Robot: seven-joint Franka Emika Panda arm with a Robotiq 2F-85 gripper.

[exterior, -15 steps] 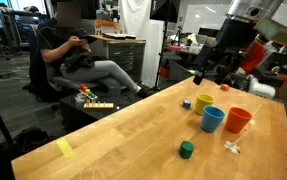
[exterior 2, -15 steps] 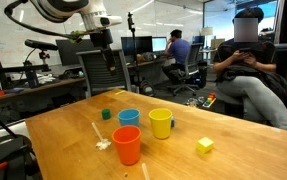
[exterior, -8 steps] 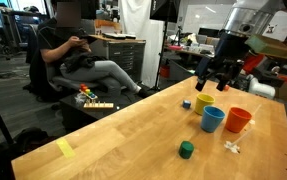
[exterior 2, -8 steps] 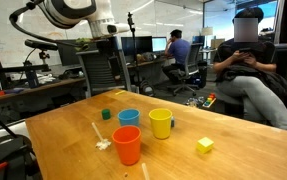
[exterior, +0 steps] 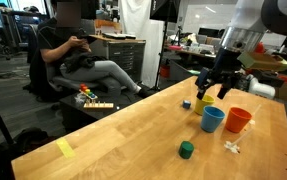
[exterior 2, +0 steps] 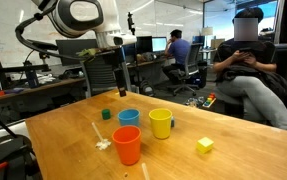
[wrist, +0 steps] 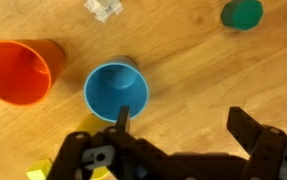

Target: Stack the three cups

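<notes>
Three cups stand upright and apart on the wooden table. The yellow cup, the blue cup and the orange-red cup show in both exterior views. My gripper hangs open and empty above and behind them. In the wrist view the open gripper is over bare wood beside the blue cup. The orange-red cup is at the left. The yellow cup is mostly hidden by the gripper body.
A dark green block, a tiny blue block, a yellow block and a white scrap lie on the table. A seated person is beyond the table edge.
The arm has swung in and lowered the gripper toward the cups. The cups and blocks have not moved.
</notes>
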